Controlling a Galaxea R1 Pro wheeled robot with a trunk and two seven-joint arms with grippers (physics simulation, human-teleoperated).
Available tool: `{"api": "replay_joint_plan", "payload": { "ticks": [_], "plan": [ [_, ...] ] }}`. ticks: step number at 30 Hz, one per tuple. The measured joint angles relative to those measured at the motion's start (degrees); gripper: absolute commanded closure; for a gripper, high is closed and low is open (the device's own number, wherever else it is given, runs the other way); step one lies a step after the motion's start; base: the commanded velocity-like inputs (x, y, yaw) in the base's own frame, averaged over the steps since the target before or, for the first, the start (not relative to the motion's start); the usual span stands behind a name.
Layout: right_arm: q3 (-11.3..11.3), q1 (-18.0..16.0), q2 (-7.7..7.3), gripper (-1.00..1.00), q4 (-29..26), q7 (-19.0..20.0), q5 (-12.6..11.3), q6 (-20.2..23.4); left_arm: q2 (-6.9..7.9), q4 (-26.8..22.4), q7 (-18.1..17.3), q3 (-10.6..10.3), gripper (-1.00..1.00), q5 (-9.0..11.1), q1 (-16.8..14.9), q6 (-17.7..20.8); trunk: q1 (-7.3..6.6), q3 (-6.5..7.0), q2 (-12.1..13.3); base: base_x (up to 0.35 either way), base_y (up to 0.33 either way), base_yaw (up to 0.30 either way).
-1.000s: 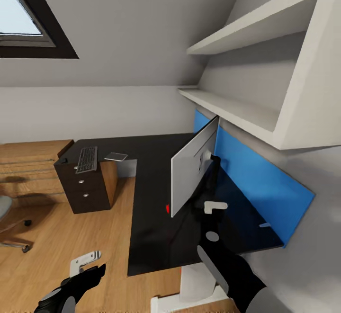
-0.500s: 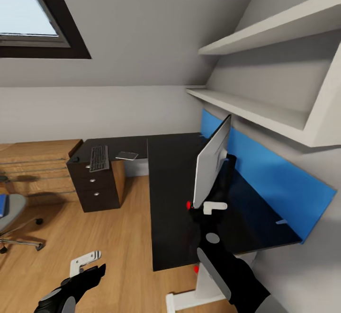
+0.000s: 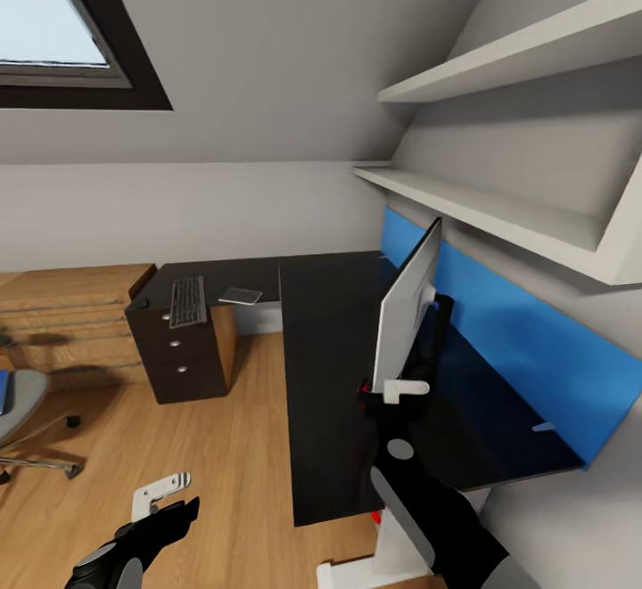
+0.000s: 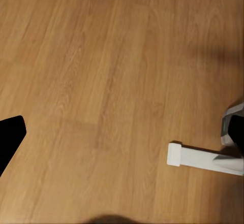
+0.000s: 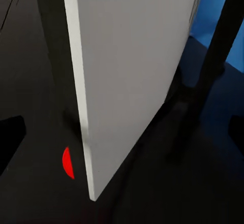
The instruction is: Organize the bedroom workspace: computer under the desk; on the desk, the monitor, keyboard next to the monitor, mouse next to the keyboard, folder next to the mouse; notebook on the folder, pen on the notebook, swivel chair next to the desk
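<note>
The monitor (image 3: 406, 308) stands on the black desk (image 3: 325, 366), its pale back toward me. In the right wrist view the monitor (image 5: 132, 66) has a red light (image 5: 67, 162) at its lower corner. My right gripper (image 3: 388, 388) is at that corner, open, a fingertip (image 5: 10, 140) on each side of the panel's edge. The keyboard (image 3: 187, 300) lies on the desk's far end above the drawers, beside a small dark mouse (image 3: 141, 302) and a flat grey notebook (image 3: 240, 295). At the left edge, the swivel chair (image 3: 27, 406) carries the blue folder (image 3: 4, 390). My left gripper (image 3: 165, 493) hangs open over the floor.
A blue panel (image 3: 508, 339) lines the wall behind the desk, with white shelves (image 3: 481, 206) above. A wooden counter (image 3: 71, 317) stands beyond the drawer unit (image 3: 183, 357). The desk's white foot (image 4: 203, 159) lies on the wood floor near my left gripper.
The camera has turned, shifting desk and monitor rightward in the picture. My right gripper now sits closer to the monitor's lower corner and partly hides the red light in the head view.
</note>
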Motion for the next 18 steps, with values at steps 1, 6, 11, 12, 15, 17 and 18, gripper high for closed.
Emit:
{"api": "replay_joint_plan", "payload": {
  "ticks": [1,6,11,12,15,17,18],
  "plan": [
    [0.0,0.0,0.0,-1.0,0.06,-0.28,0.76,-0.07,0.0,0.01,0.01,-0.01,-1.0,0.0,0.0,0.0,0.0,0.0,0.0,0.175,0.001,0.0],
    [-0.02,0.0,0.0,-1.0,0.42,-0.76,3.28,-2.36,0.0,0.06,-0.05,-0.02,-1.0,0.0,0.0,0.0,0.02,0.0,0.01,0.064,0.0,0.0],
    [-0.02,0.0,0.0,-1.0,1.42,-0.85,4.16,-5.46,0.0,0.1,0.01,-0.02,-1.0,0.0,0.0,0.0,0.01,0.0,0.0,0.166,0.0,0.0],
    [-0.02,0.0,0.0,-1.0,1.48,-0.84,4.19,-5.57,0.0,0.12,-0.02,-0.02,-1.0,0.0,0.0,0.0,0.02,0.0,0.0,0.034,0.0,0.0],
    [-0.02,0.07,0.0,-1.0,1.56,-0.88,4.24,-5.73,0.0,0.15,-0.06,-0.02,-1.0,0.0,0.0,0.0,0.03,0.0,0.0,0.022,0.0,0.0],
    [-0.02,0.08,0.0,-1.0,1.57,-0.89,4.25,-5.76,-0.02,0.15,-0.05,-0.02,-1.0,0.0,0.0,0.0,0.02,0.0,0.0,0.073,-0.002,0.0],
    [-0.03,0.08,0.0,-1.0,1.57,-0.9,4.25,-5.77,-0.01,0.15,-0.02,-0.02,-1.0,0.0,0.0,0.0,0.02,0.0,0.0,0.148,-0.013,0.0]
  ]
}}
